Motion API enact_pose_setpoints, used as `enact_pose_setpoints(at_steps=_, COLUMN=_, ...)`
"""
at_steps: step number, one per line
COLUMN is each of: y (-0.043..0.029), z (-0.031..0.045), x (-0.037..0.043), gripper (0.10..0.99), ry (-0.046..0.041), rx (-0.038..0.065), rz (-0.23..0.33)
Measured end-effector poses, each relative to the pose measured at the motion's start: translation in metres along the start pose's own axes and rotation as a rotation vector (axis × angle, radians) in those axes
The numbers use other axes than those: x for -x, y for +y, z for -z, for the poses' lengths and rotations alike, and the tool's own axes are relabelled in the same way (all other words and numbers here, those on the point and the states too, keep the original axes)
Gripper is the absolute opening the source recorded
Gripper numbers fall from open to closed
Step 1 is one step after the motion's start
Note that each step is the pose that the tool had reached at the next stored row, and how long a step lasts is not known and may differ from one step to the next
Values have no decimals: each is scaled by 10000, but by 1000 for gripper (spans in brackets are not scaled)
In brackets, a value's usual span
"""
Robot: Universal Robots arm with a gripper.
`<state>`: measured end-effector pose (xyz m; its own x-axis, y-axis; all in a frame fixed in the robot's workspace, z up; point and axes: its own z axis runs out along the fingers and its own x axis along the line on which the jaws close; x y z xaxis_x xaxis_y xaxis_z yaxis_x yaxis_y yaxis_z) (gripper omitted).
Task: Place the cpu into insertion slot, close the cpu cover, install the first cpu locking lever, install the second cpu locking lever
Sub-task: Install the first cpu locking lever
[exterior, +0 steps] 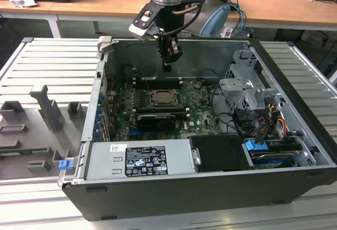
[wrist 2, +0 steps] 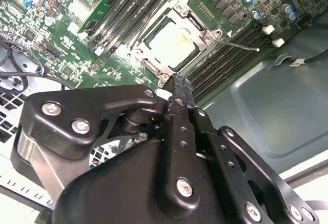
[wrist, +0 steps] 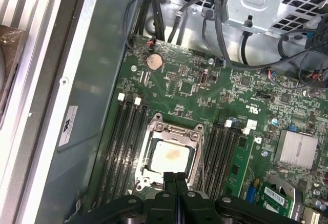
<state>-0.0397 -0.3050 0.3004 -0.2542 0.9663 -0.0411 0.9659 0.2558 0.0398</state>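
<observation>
Green motherboard, cpu seated; end effector above

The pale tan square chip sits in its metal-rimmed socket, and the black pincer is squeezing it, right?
Not quite. The pale tan square chip does sit in its metal-rimmed socket, but the black pincer is shut on nothing and hangs above it, as the exterior view shows.
</observation>
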Motion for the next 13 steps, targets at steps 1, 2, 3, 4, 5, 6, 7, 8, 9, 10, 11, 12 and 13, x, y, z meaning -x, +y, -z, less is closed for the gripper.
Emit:
enact_pose_setpoints(at_steps=1, y=1, z=0, x=-1, gripper=106, ry=0, rx=1, rz=28)
enact_pose_setpoints(at_steps=2, y=1, z=0, x=-1, gripper=106, ry=0, rx=2, rz=60)
enact_pose_setpoints(at_steps=3, y=2, z=0, x=-1, gripper=106, ry=1, rx=3, rz=88)
enact_pose_setpoints(at_steps=4, y=2, z=0, x=-2, gripper=106, ry=2, rx=4, rz=124)
enact_pose_setpoints(at_steps=5, y=4, z=0, x=-2, gripper=106, ry=2, rx=5, rz=153)
enact_pose_setpoints(at_steps=6, y=7, z=0, x=-1, gripper=106, ry=5, rx=7, rz=209)
enact_pose_setpoints(at_steps=7, y=9, z=-1, x=0, gripper=106, ry=7, rx=9, rz=249)
enact_pose_setpoints(at_steps=8, y=11, z=-1, x=0, gripper=106, ry=9, rx=9, rz=284)
enact_pose_setpoints(at_steps=9, y=13, z=-1, x=1, gripper=106, ry=10, rx=10, rz=324)
enact_pose_setpoints(at_steps=10, y=14, z=-1, x=1, gripper=106, ry=12, rx=12, rz=356)
enact_pose_setpoints(at_steps=11, y=17, z=-1, x=1, gripper=106, ry=14, rx=14, rz=404)
enact_pose_setpoints(at_steps=12, y=19, z=-1, x=2, gripper=106, ry=15, rx=15, rz=454)
enact_pose_setpoints(at_steps=13, y=20, z=-1, x=2, gripper=106, ry=17, rx=16, rz=484)
